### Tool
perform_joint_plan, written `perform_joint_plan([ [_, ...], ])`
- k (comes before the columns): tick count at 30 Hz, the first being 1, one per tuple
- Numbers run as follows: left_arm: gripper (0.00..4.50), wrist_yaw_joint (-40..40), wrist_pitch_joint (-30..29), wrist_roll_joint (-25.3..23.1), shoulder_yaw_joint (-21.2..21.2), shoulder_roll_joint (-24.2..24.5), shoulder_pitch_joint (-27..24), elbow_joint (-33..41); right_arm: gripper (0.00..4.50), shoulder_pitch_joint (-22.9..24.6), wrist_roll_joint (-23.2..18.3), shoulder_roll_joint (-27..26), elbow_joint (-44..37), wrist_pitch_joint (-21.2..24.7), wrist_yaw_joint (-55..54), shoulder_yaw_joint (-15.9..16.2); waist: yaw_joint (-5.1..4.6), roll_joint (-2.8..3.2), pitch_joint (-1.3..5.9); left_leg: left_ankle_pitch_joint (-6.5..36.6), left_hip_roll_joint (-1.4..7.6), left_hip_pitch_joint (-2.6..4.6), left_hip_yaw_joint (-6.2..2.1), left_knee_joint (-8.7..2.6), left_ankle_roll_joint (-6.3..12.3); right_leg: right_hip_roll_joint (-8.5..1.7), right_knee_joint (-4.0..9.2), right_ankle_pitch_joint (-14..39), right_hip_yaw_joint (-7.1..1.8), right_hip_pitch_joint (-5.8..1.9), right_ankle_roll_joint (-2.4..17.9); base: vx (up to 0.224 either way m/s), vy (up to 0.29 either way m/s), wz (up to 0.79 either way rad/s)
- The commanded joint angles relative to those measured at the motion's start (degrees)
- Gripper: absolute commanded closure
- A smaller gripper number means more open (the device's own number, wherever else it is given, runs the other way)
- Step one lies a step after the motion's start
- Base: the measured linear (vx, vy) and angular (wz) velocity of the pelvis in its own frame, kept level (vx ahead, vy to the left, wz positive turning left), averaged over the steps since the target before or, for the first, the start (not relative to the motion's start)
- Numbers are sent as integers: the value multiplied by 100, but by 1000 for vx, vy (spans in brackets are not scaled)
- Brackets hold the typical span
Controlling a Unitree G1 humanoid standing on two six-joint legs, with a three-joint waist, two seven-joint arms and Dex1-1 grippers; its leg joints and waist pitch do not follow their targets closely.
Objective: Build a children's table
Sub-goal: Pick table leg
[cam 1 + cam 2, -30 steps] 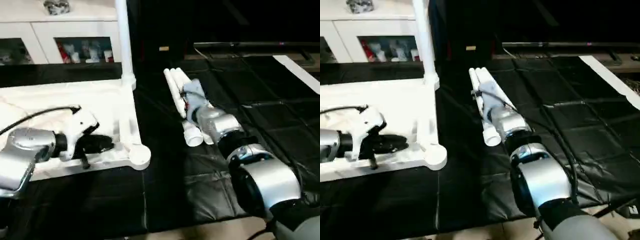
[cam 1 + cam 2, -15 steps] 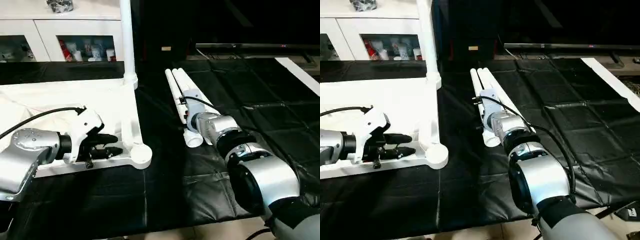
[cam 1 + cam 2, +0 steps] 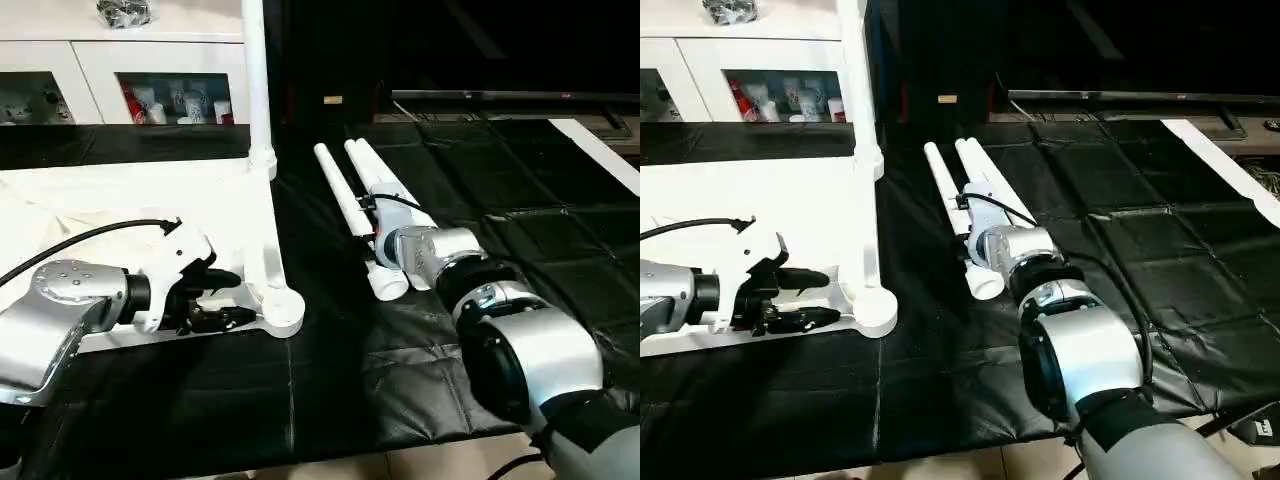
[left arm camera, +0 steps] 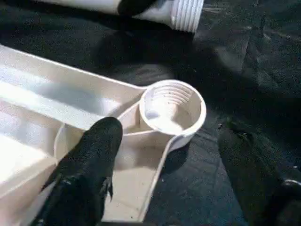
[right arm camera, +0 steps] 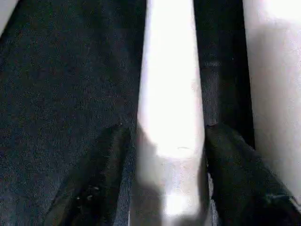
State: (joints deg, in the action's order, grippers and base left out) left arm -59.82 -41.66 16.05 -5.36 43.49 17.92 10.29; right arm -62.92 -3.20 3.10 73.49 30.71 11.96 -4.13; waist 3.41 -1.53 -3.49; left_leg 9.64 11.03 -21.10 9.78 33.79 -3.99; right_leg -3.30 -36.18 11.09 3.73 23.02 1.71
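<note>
The white table top (image 3: 120, 200) lies underside up on the left, with one leg (image 3: 256, 80) standing upright in its far corner socket. My left gripper (image 3: 228, 298) is open at the near rim, its fingers (image 4: 96, 150) straddling the rib beside the empty near corner socket (image 4: 171, 106). Three loose legs lie on the black mat. My right gripper (image 5: 168, 128) is shut on one leg (image 3: 342, 200), near its threaded end. That leg angles away from the other two legs (image 3: 385, 180).
A white glass-door cabinet (image 3: 150, 90) stands behind the table top. The black quilted mat (image 3: 520, 210) stretches out to the right, with a white strip (image 3: 600, 150) at its far right edge. A black cable (image 3: 90, 232) loops over my left forearm.
The held leg's far end has swung left, away from the other two legs. My left gripper has crept along the rim toward the near corner socket. The camera has shifted slightly.
</note>
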Motion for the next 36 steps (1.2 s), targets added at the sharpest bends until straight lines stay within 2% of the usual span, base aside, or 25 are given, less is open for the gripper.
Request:
perform_joint_plan([
  [1, 38, 19, 13, 22, -52, -22, 69, 69, 223, 172, 104, 22, 322, 287, 81, 37, 1, 131, 369, 1512, 175, 81, -51, -386, -447, -414, 388, 1203, -309, -241, 1019, 0, 0, 0],
  [3, 38, 27, 25, 22, -55, -30, 80, 54, 223, 172, 108, 32, 330, 331, 120, 41, 2, 124, 368, 1520, 176, 82, -49, -383, -445, -418, 392, 1237, -311, -240, 1016, 0, 0, 0],
  [4, 21, 28, 32, 24, -55, -31, 84, 45, 244, 172, 109, 35, 329, 334, 125, 38, 2, 129, 367, 1545, 178, 87, -50, -384, -452, -419, 397, 1267, -311, -235, 1014, 0, 0, 0],
  [7, 12, 46, 66, 20, -60, -40, 97, 17, 252, 162, 69, 47, 319, 320, 102, -23, 3, 119, 366, 1612, 178, 93, -52, -387, -468, -418, 404, 1331, -310, -226, 999, 0, 0, 0],
  [12, 0, 102, 93, 39, -77, -110, 160, -22, 267, 78, -186, 122, 259, 200, 17, -369, 8, 137, 371, 1682, 176, 102, -58, -386, -490, -417, 407, 1345, -308, -228, 987, 0, 0, 0],
  [13, 0, 147, 143, 22, -80, -166, 192, -50, 267, 28, -334, 183, 205, 193, 56, -547, 12, 147, 375, 1664, 172, 97, -60, -383, -487, -413, 399, 1284, -305, -236, 997, 0, 0, 0],
  [15, 0, 178, 175, 15, -68, -204, 217, -82, 267, 1, -427, 211, 179, 200, 53, -649, 14, 133, 389, 1589, 172, 95, -51, -372, -467, -409, 390, 1133, -306, -247, 1024, 0, 0, 0],
  [17, 0, 303, 218, 29, -37, -367, 291, -149, 268, -17, -591, 257, 75, 34, 147, -805, 12, 145, 395, 1500, 170, 83, -51, -369, -450, -403, 381, 1001, -297, -256, 1062, 0, 0, 0],
  [18, 0, 346, 224, 34, -28, -423, 318, -178, 268, -27, -653, 273, 48, 44, 161, -863, 3, 168, 398, 1464, 163, 78, -41, -361, -436, -393, 380, 884, -298, -263, 1098, 0, 0, 0],
  [19, 0, 476, 273, 21, -14, -582, 404, -291, 268, -47, -827, 302, -53, 1, 241, -1046, 13, 168, 412, 1382, 161, 73, -38, -346, -409, -397, 361, 737, -298, -278, 1149, 0, 0, 0],
  [20, 0, 589, 291, -1, -10, -699, 463, -371, 268, -41, -992, 316, -152, -66, 321, -1203, 21, 200, 415, 1343, 162, 66, -45, -343, -402, -403, 349, 679, -296, -287, 1173, 0, 0, 0],
  [22, 0, 792, 336, -12, 26, -934, 582, -535, 268, -3, -1285, 342, -384, -201, 439, -1488, 33, 194, 422, 1212, 155, 54, -33, -326, -314, -397, 345, 471, -293, -312, 1218, 0, 0, 0],
  [23, 0, 792, 336, -12, 26, -934, 582, -535, 268, -3, -1285, 342, -384, -201, 439, -1488, 34, 181, 435, 1076, 161, 35, -37, -322, -273, -407, 327, 347, -288, -329, 1247, 0, 0, 0],
  [24, 0, 1003, 424, -69, 56, -1123, 701, -700, 268, 93, -1497, 334, -665, -337, 554, -1688, 34, 181, 435, 1076, 161, 35, -37, -322, -273, -407, 327, 347, -288, -329, 1247, 0, 0, 0],
  [25, 0, 1349, 527, -110, 134, -1430, 874, -920, 268, 333, -1691, 329, -1201, -254, 762, -1793, 28, 240, 431, 1058, 145, 35, -29, -307, -226, -382, 337, 212, -283, -331, 1253, 0, 0, 0],
  [26, 0, 1375, 535, -113, 139, -1453, 886, -935, 268, 352, -1708, 329, -1242, -239, 773, -1802, 51, 260, 436, 1044, 148, 54, -29, -306, -196, -385, 350, 163, -281, -330, 1253, 0, 0, 0],
  [27, 0, 1493, 562, -117, 157, -1572, 942, -988, 268, 481, -1814, 314, -1517, -155, 854, -1849, 54, 230, 449, 890, 151, 42, -38, -305, -131, -373, 328, -36, -276, -364, 1260, 0, 0, 0],
  [28, 0, 1586, 588, -104, 167, -1695, 985, -1020, 268, 650, -1927, 284, -1850, -70, 957, -1883, 71, 249, 458, 789, 152, 38, -48, -302, -100, -384, 308, -141, -269, -364, 1303, 0, 0, 0],
  [29, 0, 1605, 596, -100, 167, -1726, 994, -1026, 268, 698, -1961, 274, -1941, -50, 983, -1893, 72, 234, 452, 800, 150, 32, -40, -305, -74, -387, 329, -125, -267, -367, 1316, 0, 0, 0],
  [30, 0, 1672, 615, -80, 162, -1856, 1031, -1045, 268, 950, -2063, 226, -2421, 28, 1111, -1865, 81, 263, 436, 812, 136, 29, -38, -305, -59, -379, 345, -65, -265, -374, 1309, 0, 0, 0],
  [31, 0, 1706, 628, -73, 156, -1922, 1054, -1066, 268, 1076, -2103, 206, -2653, 58, 1175, -1837, 78, 241, 454, 832, 155, 38, -43, -301, -54, -400, 347, -1, -266, -372, 1310, 0, 0, 0],
  [32, 0, 1793, 686, -79, 171, -2023, 1096, -1111, 268, 1255, -2214, 158, -3010, 97, 1304, -1823, 87, 239, 441, 827, 138, 35, -38, -305, -46, -384, 371, 107, -262, -376, 1290, 0, 0, 0],
  [34, 0, 1969, 766, -55, 230, -2209, 1202, -1226, 268, 1589, -2427, -17, -3659, -323, 1539, -1856, 101, 233, 443, 904, 152, 33, -32, -304, -39, -406, 393, 259, -273, -370, 1206, 0, 0, 0],
  [35, 0, 2031, 790, -49, 262, -2259, 1240, -1261, 268, 1662, -2457, -19, -3786, -276, 1602, -1817, 107, 233, 447, 926, 162, 39, -45, -314, -53, -416, 393, 326, -268, -370, 1198, 0, 0, 0],
  [36, 0, 2282, 884, -24, 397, -2457, 1393, -1402, 268, 1945, -2565, -12, -4274, -46, 1849, -1644, 92, 222, 433, 926, 141, 39, -39, -320, -46, -383, 424, 444, -257, -376, 1167, 0, 0, 0],
])
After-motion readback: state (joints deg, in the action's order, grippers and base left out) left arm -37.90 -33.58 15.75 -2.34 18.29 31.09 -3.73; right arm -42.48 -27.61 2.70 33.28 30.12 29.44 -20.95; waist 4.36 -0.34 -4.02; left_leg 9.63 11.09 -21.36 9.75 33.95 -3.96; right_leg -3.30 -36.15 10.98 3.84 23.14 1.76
